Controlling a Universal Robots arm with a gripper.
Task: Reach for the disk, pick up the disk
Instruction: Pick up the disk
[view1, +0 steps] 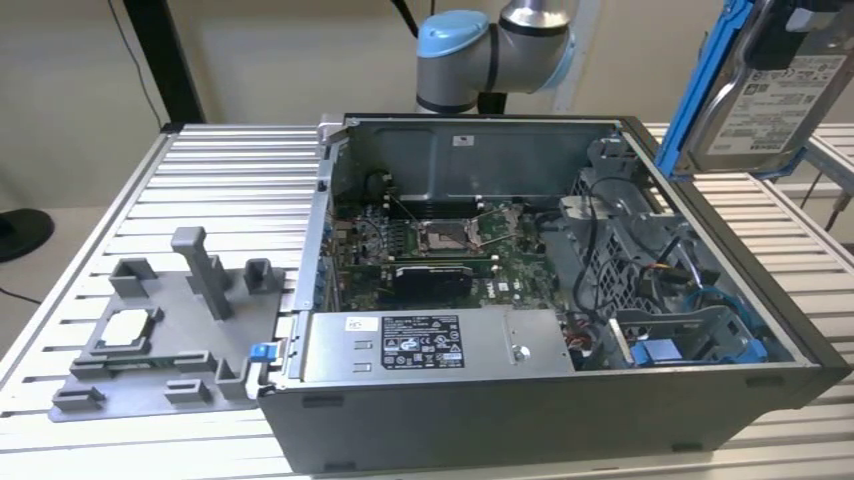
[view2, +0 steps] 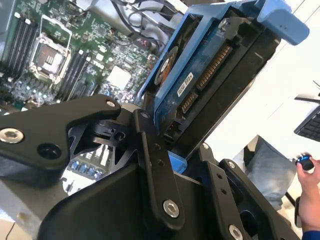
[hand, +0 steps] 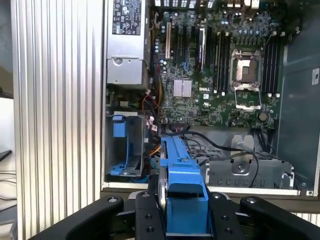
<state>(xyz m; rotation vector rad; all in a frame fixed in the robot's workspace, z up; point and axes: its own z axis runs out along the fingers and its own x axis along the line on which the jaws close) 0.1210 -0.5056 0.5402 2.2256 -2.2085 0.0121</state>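
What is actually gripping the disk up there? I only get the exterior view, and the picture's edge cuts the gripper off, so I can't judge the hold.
Observer: In the second wrist view the gripper has a black finger on each side of the disk and is shut on it.
Operator: Is the disk out of the case?
Observer: Yes. In the first wrist view it is held well clear of the open computer case, and the blue drive bay has no drive in it.
Operator: Is anyone nearby?
Observer: The second wrist view shows a person's hand off to one side, apart from the gripper.
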